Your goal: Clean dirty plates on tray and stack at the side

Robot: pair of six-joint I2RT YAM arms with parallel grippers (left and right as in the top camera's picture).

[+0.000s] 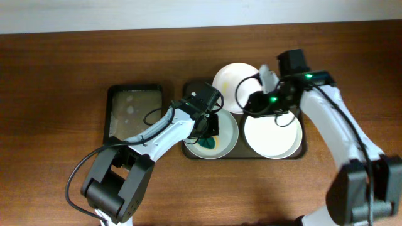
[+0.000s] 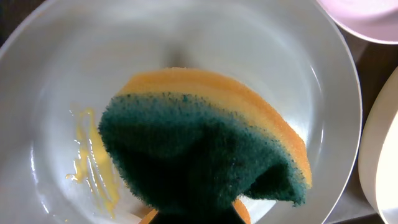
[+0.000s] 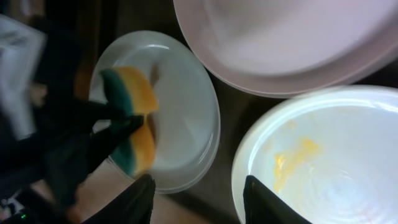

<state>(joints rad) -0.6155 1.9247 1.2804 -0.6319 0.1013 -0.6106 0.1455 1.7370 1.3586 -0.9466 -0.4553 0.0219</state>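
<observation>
The yellow-and-green foam sponge (image 2: 205, 155), pinched tight by the left gripper (image 1: 210, 123), sits on the round white plate (image 2: 186, 37) beneath it in the dark brown tray (image 1: 241, 156); scrubbing apparently, with the yellow smear (image 2: 93, 168) beside it next, right gripper (image 3: 198, 190) part-open, empty.

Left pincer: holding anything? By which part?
Yes: the yellow-and-green foam sponge, pinched at its middle, green scouring side facing the wrist camera.

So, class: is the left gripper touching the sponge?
Touching. The right wrist view shows the left gripper shut on the sponge, which is squeezed at its middle and bulges above and below the grip.
</observation>
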